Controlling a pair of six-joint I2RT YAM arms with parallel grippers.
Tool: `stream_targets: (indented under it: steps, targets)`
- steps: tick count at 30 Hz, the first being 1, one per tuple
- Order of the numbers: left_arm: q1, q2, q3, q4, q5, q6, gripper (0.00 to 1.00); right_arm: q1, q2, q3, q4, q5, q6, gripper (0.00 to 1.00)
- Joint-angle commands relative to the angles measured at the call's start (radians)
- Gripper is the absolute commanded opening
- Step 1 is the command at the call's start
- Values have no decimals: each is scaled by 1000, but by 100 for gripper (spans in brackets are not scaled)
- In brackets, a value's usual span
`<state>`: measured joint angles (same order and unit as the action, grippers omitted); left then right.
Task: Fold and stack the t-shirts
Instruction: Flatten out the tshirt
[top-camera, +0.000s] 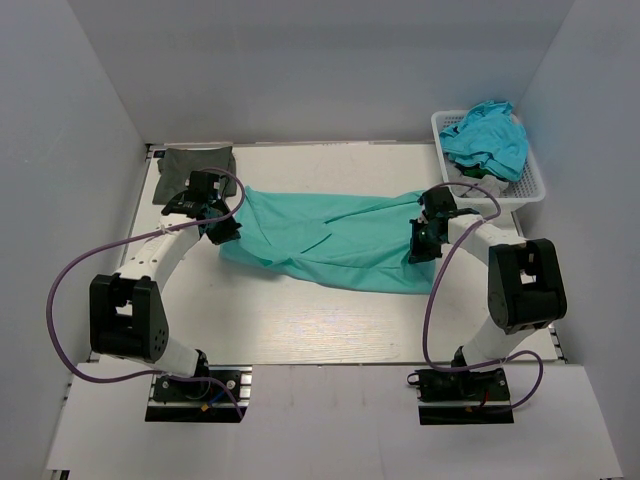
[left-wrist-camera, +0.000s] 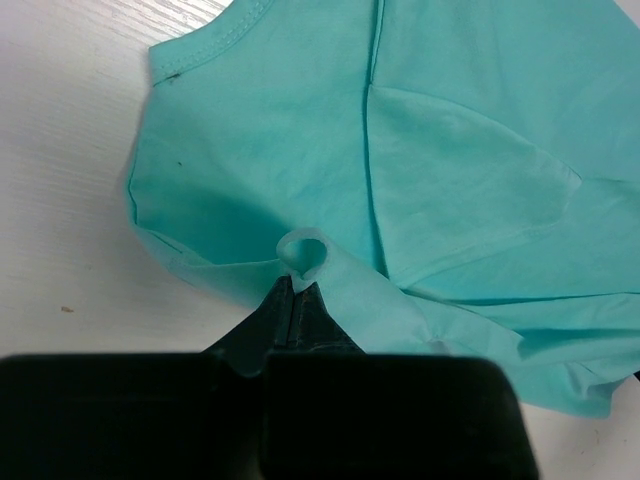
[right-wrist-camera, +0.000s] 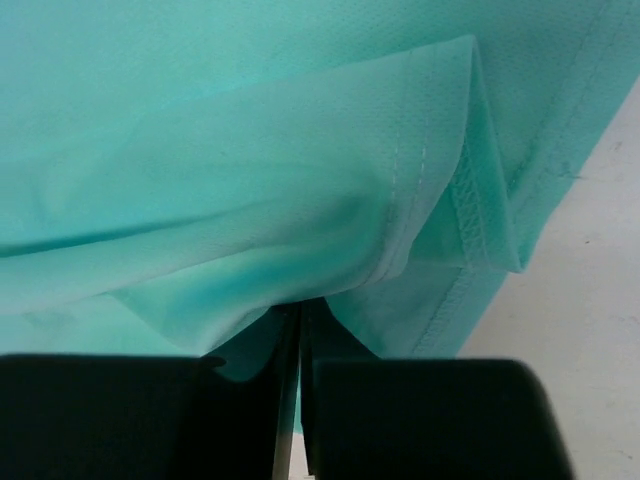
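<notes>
You have the spread t-shirt (top-camera: 330, 238) mid-table, left gripper (top-camera: 225, 232) at its left end, right gripper (top-camera: 420, 245) at its right. Folded t-shirt (top-camera: 197, 165) lies far left, behind. Basket (top-camera: 537, 180) far right, clothes (top-camera: 487, 140) inside.

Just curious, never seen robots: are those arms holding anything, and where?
Both pinch the teal t-shirt: the left tool grips a small fold near its collar end, the right tool a fold by the stitched hem.

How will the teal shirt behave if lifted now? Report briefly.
Probably floppy: the teal shirt lies wrinkled and bunches into a loop at the left jaws. Likely light, since the cloth looks thin. It would probably sag between both grips.
</notes>
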<state>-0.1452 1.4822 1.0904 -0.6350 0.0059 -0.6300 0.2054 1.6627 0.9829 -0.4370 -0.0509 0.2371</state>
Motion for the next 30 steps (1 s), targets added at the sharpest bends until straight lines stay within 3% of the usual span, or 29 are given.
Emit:
stream_targets:
  steps: [1,14,25,30]
  targets:
    - [6,-19,8,8,-20,-8,0,-6,-34,-15,-6,-40,10,0]
    - [6,-51,8,-11,-38,-8,0,-12,-358,-47,-55,111,83,0]
    - [6,-209,71,-72,-58,-19,0,-24,-604,8,-112,241,97,0]
    - [6,-319,152,-101,-80,-19,0,-26,-688,106,-88,286,88,0]
